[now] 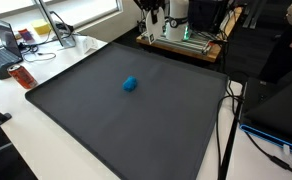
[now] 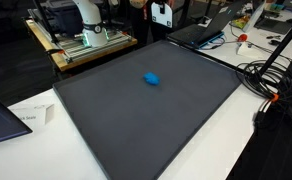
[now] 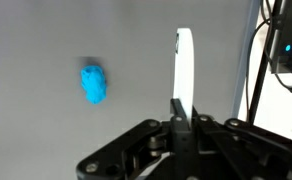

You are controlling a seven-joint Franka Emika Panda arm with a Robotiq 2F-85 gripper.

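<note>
A: Entry 1, the gripper [image 3: 183,40]. State?
B: Jaws together, a thin white object clamped between them. There is only 1 arm, so it is the nearest by default. In an exterior view the gripper [image 1: 154,15] hangs high, over the mat's far edge.
A: Entry 2?
B: 1 blue lump [image 3: 93,84], small and crumpled-looking. In the wrist view it lies to the left of the jaws, well apart from them and below them. It is untouched.
A: Long axis?
B: It is a little longer than it is wide. As the wrist view shows it, the long axis runs roughly parallel to the closed jaws. That is a judgement, because the outline is soft.
A: Entry 3, the surface?
B: 1 dark grey mat [image 1: 96,125], flat and matte. In both exterior views the lump sits near its middle. The mat lies on a white table [image 1: 46,145].
A: Entry 4, the room?
B: It looks like an office or lab. 1 laptop [image 1: 2,42] stands past a corner of the mat, and cables [image 2: 261,75] trail beside an edge. Both are well apart from the jaws.
</note>
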